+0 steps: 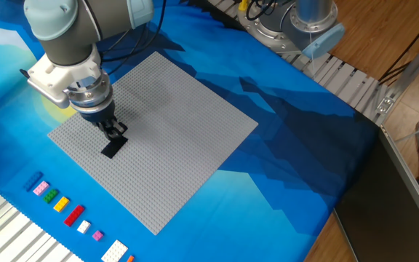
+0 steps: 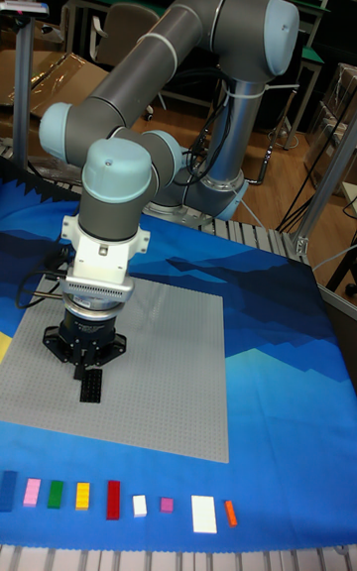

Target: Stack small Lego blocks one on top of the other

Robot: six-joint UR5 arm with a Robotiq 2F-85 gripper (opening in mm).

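Note:
The flat black Lego block (image 1: 112,148) lies on the grey baseplate (image 1: 173,131) near its left corner; it also shows in the tall fixed view (image 2: 92,388). My gripper (image 1: 114,130) hangs just above the block's far end, fingers pointing down (image 2: 87,367). The jaws are shut with nothing held between them. A small blue Lego block (image 1: 33,182) lies on the blue cloth at the left end of a row of bricks, well clear of the gripper (image 2: 9,490).
A row of loose bricks runs along the cloth's front edge: pink (image 1: 41,188), green, yellow, red (image 1: 73,214), white and orange. A second arm's base (image 1: 297,25) and a ribbed metal rail (image 1: 348,84) stand at the back right.

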